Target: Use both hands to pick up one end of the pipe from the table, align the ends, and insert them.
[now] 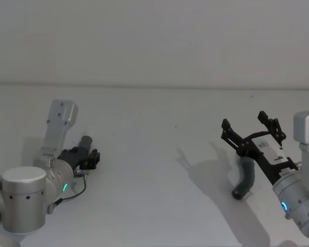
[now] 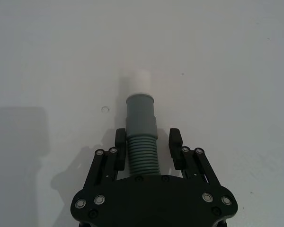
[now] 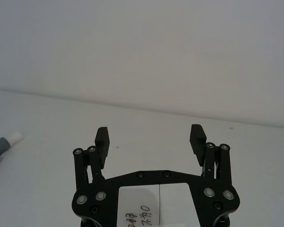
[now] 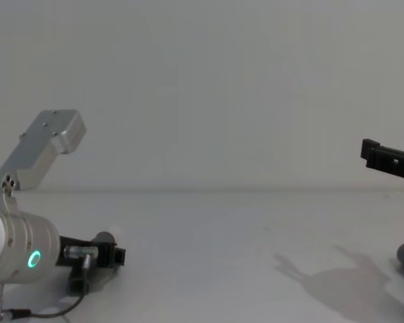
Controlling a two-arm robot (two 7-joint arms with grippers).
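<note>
Nearby, a thin cable [image 1: 85, 185] trails beside the left tool [image 1: 92, 157].

Wide open table [image 1: 154, 134] at centre

One pipe piece [image 1: 85, 143] on table [image 1: 154, 170] left, other piece [image 1: 246, 178] right

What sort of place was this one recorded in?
Probably a robotics lab bench: a plain white table against a blank wall, the left gripper around the left pipe piece, the right gripper above the right pipe piece.
</note>
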